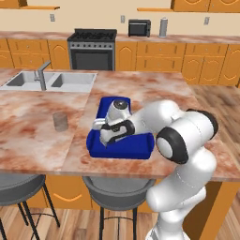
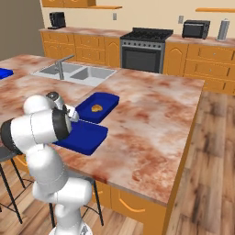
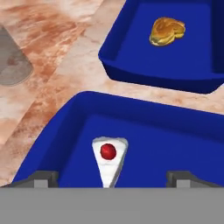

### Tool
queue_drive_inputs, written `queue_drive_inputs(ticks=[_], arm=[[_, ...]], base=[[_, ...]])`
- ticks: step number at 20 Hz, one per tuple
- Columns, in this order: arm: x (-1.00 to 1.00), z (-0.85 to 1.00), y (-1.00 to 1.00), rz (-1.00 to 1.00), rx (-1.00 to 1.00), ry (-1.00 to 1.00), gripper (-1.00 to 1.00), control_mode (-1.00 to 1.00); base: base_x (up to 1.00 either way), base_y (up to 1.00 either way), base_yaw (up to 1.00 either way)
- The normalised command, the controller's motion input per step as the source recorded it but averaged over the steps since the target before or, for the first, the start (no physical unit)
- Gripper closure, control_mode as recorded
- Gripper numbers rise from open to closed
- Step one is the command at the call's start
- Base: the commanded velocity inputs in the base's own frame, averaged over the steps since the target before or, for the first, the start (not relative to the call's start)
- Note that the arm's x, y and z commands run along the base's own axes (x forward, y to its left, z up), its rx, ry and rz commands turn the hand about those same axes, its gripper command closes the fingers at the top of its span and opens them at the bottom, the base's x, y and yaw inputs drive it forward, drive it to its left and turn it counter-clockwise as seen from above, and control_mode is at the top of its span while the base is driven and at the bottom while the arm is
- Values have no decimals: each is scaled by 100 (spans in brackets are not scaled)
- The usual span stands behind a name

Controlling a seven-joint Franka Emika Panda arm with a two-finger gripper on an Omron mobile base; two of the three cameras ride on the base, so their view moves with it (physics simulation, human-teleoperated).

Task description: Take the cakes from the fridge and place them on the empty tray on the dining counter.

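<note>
While end effector spread: white cake between fingertips, on tray.

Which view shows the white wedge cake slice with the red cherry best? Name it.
The hand view: the white wedge cake slice with the red cherry lies unobstructed in the near royal-blue tray, between the open gripper tips. In both base views the arm covers that part of the tray, hiding the slice.

No readable text, labels, brands or nos. anywhere: nothing legible on trays, appliances, cabinets or worktop.
</note>
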Motion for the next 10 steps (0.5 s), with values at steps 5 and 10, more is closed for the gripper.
queue_drive_inputs(ticks=[5,10], arm=[[-55,99,-74,-5,7,-1,-100,-100],[-93,100,-97,-1,9,0,-100,-100]], base=[[0,0,0],[0,0,0]])
